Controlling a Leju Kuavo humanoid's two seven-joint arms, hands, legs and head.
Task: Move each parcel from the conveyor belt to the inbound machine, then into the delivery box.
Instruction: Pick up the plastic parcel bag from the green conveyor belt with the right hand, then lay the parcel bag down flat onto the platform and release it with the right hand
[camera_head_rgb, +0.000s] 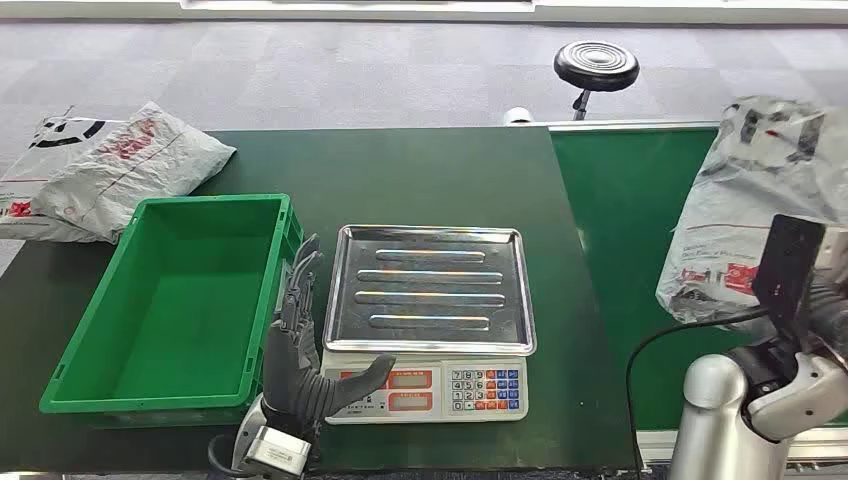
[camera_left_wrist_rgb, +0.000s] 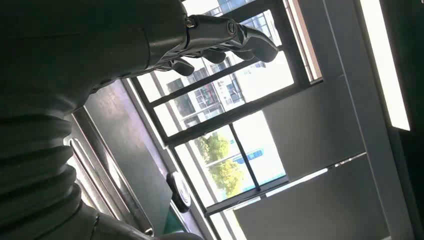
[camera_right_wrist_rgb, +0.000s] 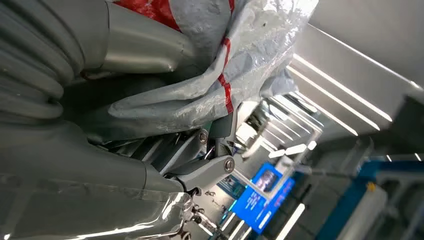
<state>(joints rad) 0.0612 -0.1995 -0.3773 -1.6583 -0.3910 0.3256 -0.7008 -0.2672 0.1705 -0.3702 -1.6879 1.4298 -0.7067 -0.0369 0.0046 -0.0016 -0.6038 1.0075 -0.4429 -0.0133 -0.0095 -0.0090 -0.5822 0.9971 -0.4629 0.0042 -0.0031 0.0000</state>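
A grey plastic parcel (camera_head_rgb: 745, 215) with red and black print hangs over the green conveyor belt (camera_head_rgb: 625, 250) at the right. My right hand (camera_right_wrist_rgb: 165, 165) grips it; in the right wrist view the crumpled grey wrap (camera_right_wrist_rgb: 215, 75) lies pressed between thumb and fingers. The scale (camera_head_rgb: 430, 320), with a bare steel tray and a keypad, stands mid-table. The green delivery box (camera_head_rgb: 170, 300) sits left of it, with nothing inside. My left hand (camera_head_rgb: 300, 350) is raised between box and scale, fingers spread and holding nothing.
Another grey parcel (camera_head_rgb: 100, 170) lies on the table behind the box at the far left. A black stool (camera_head_rgb: 597, 66) stands beyond the table. A black cable (camera_head_rgb: 690, 330) loops by my right arm.
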